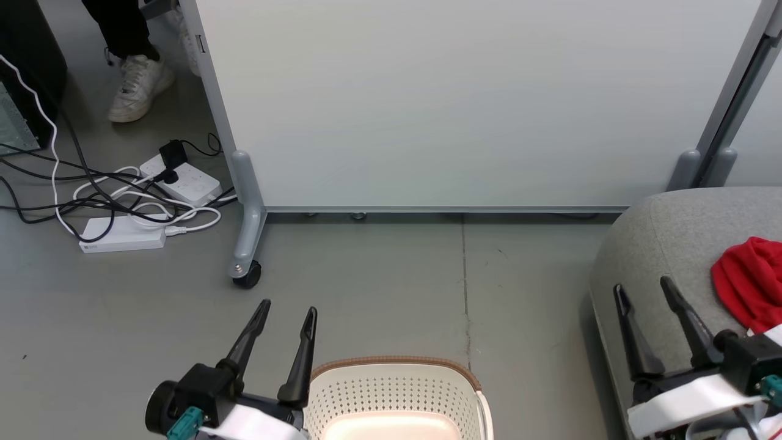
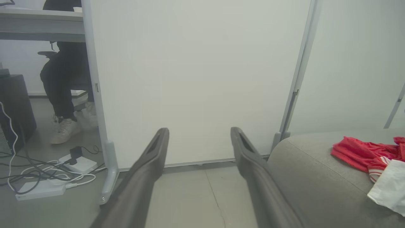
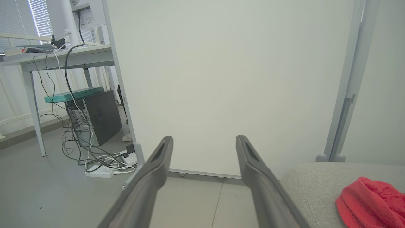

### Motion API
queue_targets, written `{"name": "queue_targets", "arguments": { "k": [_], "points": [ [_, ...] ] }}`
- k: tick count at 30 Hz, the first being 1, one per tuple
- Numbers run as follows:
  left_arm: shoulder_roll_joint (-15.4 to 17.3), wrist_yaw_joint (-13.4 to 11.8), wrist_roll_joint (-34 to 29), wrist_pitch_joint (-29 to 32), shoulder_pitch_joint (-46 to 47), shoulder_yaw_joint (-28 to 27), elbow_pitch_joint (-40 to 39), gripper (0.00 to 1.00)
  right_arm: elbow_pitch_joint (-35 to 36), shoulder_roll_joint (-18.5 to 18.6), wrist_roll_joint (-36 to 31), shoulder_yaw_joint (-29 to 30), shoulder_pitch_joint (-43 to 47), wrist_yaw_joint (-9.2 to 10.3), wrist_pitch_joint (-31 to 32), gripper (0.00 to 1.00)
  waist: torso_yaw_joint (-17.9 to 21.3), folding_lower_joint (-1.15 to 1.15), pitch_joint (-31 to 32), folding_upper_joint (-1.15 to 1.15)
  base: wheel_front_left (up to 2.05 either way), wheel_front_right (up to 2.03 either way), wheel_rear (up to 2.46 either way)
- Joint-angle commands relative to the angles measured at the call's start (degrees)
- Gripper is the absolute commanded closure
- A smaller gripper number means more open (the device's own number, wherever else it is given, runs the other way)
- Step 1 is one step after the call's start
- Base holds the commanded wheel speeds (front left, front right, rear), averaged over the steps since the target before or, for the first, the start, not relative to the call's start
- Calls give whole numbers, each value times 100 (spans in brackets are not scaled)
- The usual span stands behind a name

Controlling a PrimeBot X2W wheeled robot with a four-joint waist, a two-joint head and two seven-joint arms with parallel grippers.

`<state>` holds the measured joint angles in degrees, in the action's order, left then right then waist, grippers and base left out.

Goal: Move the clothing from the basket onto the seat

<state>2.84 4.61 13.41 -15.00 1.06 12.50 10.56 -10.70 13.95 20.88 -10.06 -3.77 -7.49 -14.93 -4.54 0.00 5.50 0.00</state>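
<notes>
Basket [image 1: 391, 362] stands apart from seat [image 1: 660, 244] (floor [image 1: 531, 318] between).

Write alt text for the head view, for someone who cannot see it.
Red clothing lies on the grey seat at right; the visible part of the white basket, bottom centre, holds nothing. The left gripper beside the basket and the right gripper by the seat are open and empty. A pale partition stands behind.
</notes>
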Motion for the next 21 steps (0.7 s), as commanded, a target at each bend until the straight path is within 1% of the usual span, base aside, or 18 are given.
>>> {"name": "queue_targets", "arguments": {
  "k": [1,4,5,7,10,12,19,21],
  "points": [
    [18,-37,-52,-20,-107,-32,62,0,65,-143,-175,125,161,-1,-31,0,-34,0,9,0,0,0,0],
    [15,-60,-53,-21,-145,-48,141,0,144,-375,-361,240,316,-1,-32,0,-59,0,11,0,0,0,0],
    [15,-60,-53,-21,-145,-48,141,0,144,-375,-361,240,316,-1,-32,0,-59,0,11,0,0,0,0],
    [17,-91,-47,-21,-173,-74,197,0,177,-526,-463,396,395,-1,-32,0,-66,0,14,0,0,0,0],
    [17,-249,-78,-21,-214,-129,392,0,172,-686,-632,558,479,-1,-32,0,-62,0,19,0,0,0,0],
    [17,-316,38,-21,-173,-168,497,0,169,-778,-721,660,530,-1,-32,0,-54,0,18,0,0,0,0],
    [18,-398,118,-21,-157,-215,585,0,154,-957,-900,872,620,-1,-32,0,-41,0,7,0,0,0,0],
    [17,-335,178,-21,-180,-217,547,0,125,-988,-923,866,653,-1,-32,0,-41,0,1,0,0,0,0]
  ]
}}
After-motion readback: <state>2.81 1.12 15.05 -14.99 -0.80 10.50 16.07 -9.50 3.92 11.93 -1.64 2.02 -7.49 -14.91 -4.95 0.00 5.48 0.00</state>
